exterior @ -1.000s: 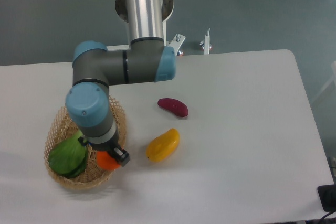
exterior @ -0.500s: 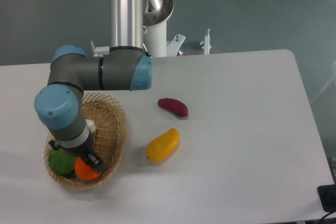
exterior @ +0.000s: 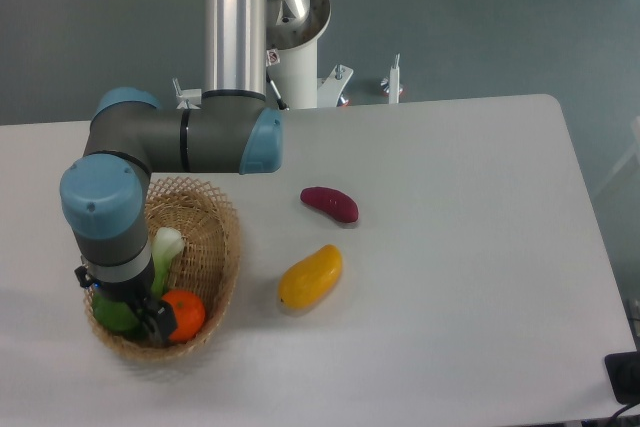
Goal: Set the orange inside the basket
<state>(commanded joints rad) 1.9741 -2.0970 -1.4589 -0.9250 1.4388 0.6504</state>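
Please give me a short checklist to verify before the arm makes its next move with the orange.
1. The orange lies inside the basket: ok.
2. The gripper has let go of the orange: ok, the jaws are open.
3. Leafy green vegetable in the basket, close to the gripper: ok.
4. Mango and purple fruit lie outside the basket, apart from the arm: ok.
5. Basket fully on the table: ok.

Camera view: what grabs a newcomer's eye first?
The grey and blue arm bending down over the wicker basket at the table's front left, with the bright orange inside it beside a green vegetable. Right of the basket lie a yellow mango and a dark red fruit.
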